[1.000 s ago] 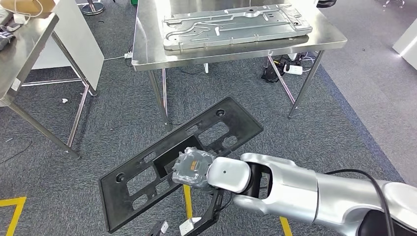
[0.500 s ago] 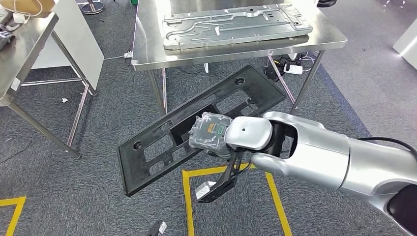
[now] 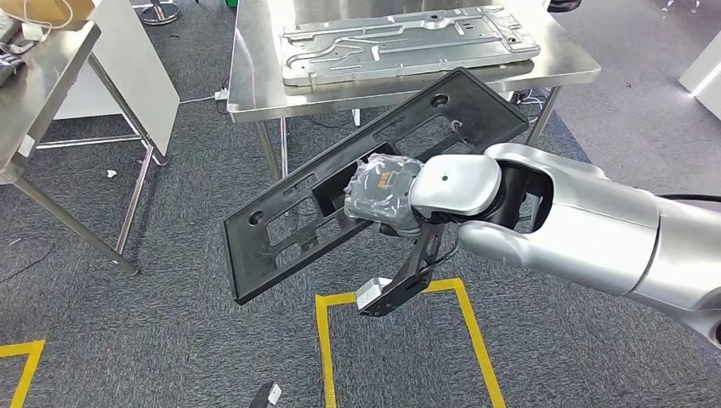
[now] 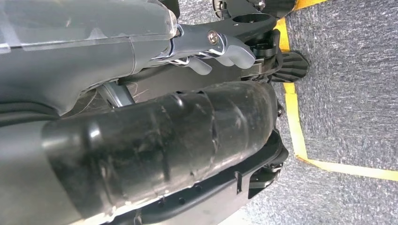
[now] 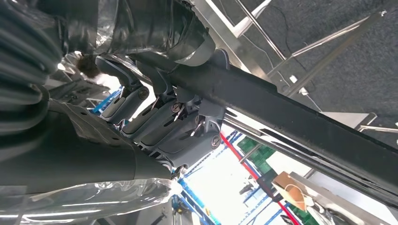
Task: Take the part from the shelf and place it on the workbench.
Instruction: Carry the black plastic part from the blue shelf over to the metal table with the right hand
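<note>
In the head view my right hand (image 3: 387, 191) grips a long, flat black plastic part (image 3: 289, 223) with several cut-outs, near its middle. The part is tilted, its far end raised up to the front edge of the steel workbench (image 3: 255, 81), its near end lower to the left. A large grey stamped metal plate (image 3: 408, 42) lies on the workbench. The right wrist view shows my fingers (image 5: 155, 112) wrapped around the black part's edge (image 5: 291, 122). My left hand (image 4: 216, 47) hangs over the floor, holding nothing.
A second steel table (image 3: 34, 85) stands at the left, with a white board (image 3: 136, 59) leaning beside it. Yellow tape lines (image 3: 323, 340) mark the grey carpet. A power strip and cables (image 3: 502, 119) lie under the workbench. A small object (image 3: 265, 395) lies on the floor.
My right arm has lifted the black part up and forward, from low over the floor to the height of the workbench's front edge.
</note>
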{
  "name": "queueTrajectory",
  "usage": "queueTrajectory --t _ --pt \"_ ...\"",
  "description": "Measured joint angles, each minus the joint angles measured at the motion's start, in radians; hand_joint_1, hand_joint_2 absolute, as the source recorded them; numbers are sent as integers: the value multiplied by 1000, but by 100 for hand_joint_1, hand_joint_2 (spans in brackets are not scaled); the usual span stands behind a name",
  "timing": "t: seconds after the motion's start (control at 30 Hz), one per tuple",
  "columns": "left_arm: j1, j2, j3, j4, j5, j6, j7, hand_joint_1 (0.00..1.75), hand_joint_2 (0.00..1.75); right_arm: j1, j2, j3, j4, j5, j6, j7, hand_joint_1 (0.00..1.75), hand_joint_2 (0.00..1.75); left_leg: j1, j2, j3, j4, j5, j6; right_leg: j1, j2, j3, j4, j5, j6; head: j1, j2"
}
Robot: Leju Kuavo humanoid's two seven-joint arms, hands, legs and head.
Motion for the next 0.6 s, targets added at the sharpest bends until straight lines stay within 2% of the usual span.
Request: queueTrajectory --t 0.33,0.4,0.47,0.53,0.6 --pt "6 4 42 0 0 2 2 0 0 -35 -16 2 -1 -28 16 -1 175 175 -2 1 -8 12 -5 6 -5 0 -1 -3 4 6 0 0" --pt "7 6 51 0 0 2 3 0 0 -36 -20 2 -1 -30 16 -1 175 175 -2 1 -11 13 -4 11 -5 0 0 -2 9 11 -1 0" --pt "8 8 57 0 0 2 3 0 0 -39 -27 2 -2 -32 16 -1 175 175 2 1 -5 1 -5 23 -4 0 -4 10 17 18 0 0" --pt "9 8 61 0 0 2 3 0 0 -44 -36 2 -2 -38 16 0 175 175 8 2 12 -11 -7 37 -3 2 -28 54 4 20 4 0" --pt "10 8 65 -1 0 2 3 0 0 -49 -43 4 -2 -43 16 -1 175 175 8 4 26 -13 -11 42 -3 7 -89 156 -40 21 7 0"
